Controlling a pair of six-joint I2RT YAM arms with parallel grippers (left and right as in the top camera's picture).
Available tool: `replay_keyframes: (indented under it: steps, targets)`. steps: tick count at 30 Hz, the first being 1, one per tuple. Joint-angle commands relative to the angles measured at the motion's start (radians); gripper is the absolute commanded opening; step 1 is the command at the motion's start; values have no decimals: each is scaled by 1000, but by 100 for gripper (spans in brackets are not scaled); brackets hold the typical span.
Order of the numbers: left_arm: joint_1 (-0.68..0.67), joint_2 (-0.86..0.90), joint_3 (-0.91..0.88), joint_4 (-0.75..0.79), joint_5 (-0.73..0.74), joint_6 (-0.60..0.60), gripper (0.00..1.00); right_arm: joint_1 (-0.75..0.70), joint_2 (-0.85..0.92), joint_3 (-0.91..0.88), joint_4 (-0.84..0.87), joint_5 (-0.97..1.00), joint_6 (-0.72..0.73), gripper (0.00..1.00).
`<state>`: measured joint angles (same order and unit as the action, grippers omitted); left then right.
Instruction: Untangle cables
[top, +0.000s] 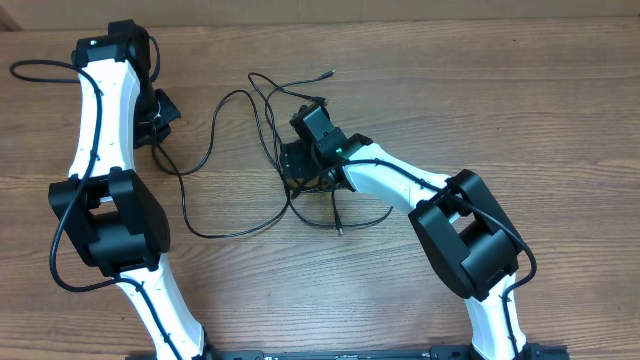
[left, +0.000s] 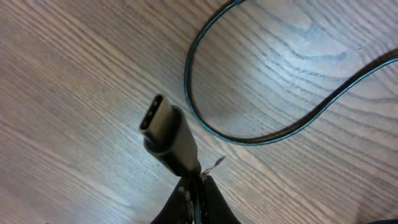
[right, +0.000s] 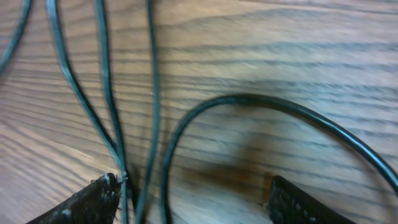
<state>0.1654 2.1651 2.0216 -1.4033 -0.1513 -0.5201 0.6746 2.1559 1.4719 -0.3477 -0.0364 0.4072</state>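
Wood-grain laminate, pale brown and matte, covers the table (top: 520, 90). Two arms lie over it, white shells with bulky black joints: the left arm (top: 100, 130) runs up the left side, and the right arm (top: 400, 180) reaches in from the lower right toward the middle.

Between them the cables (top: 215, 140) lie on the tabletop. They are thin, black and slightly glossy, in wide slack loops on the left and a tighter crossing tangle at the centre, partly hidden under the head of the right arm. From above I cannot tell how many separate cords there are.

The right gripper (right: 193, 196) stands released just above the tangle, its rough black fingers (right: 87, 202) wide apart. Several strands run up between them, and one curves across to the right. The view is blurred, so contact with either finger is hard to judge.

The left gripper (left: 198, 183) is clenched on the base of a plug (left: 165, 134). This is a dark grey, flattened connector with an oval mouth, held tilted above the wood. The bottom edge cuts off most of the fingertips.
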Motion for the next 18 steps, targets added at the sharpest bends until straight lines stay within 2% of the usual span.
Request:
replay_keyframes:
  steps: [1,8,14,18]
  targets:
    - [-3,8,-12,11,14,16,4,0,14,6,11,-35,12,72]
    - [-3,8,-64,47,14,16,4,0,33,-8,27,35,13,70]
    - [-3,8,-117,89,14,16,4,0,99,-8,55,-61,13,74]
    - [-3,8,-131,103,14,17,4,0,104,-8,55,-65,13,73]
